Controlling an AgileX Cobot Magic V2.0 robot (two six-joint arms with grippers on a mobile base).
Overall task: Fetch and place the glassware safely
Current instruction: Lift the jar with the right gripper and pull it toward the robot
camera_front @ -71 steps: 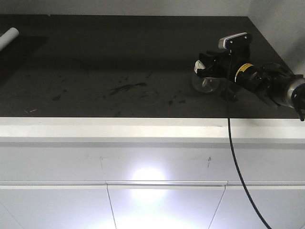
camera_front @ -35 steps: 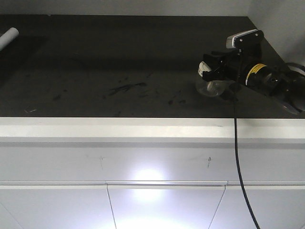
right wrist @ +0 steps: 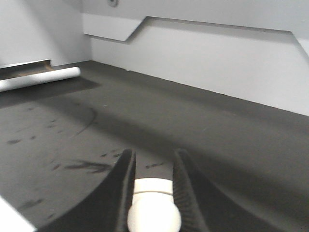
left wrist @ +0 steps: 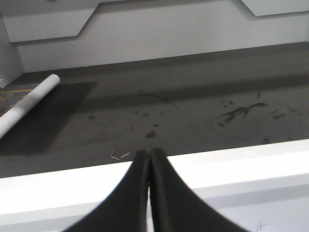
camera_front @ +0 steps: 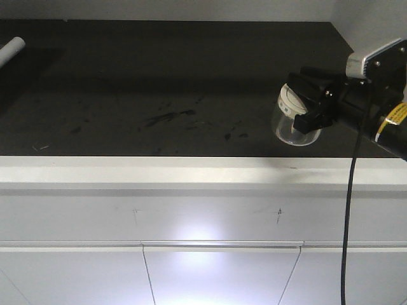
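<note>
The right pincer (camera_front: 304,103) was clenched on the jar (camera_front: 294,130), its two black fingers (right wrist: 126,181) pressing on either side of the cream-white lid (camera_front: 290,101). The jar hung tilted in that grip, lid turned up and to the right and clear glass body sagging below. It sat over the near right part of the dark worktop (camera_front: 159,70), close to the white front lip (camera_front: 191,168); whether the glass touched the surface I could not tell. A black cable (camera_front: 346,222) dropped from the arm past the cabinet front. Dark smudges (camera_front: 168,117) marked the middle of the worktop. A white tube (camera_front: 11,49) lay at the far left. The left pincer (left wrist: 148,153) was closed on nothing, its tips meeting above the lip.
</note>
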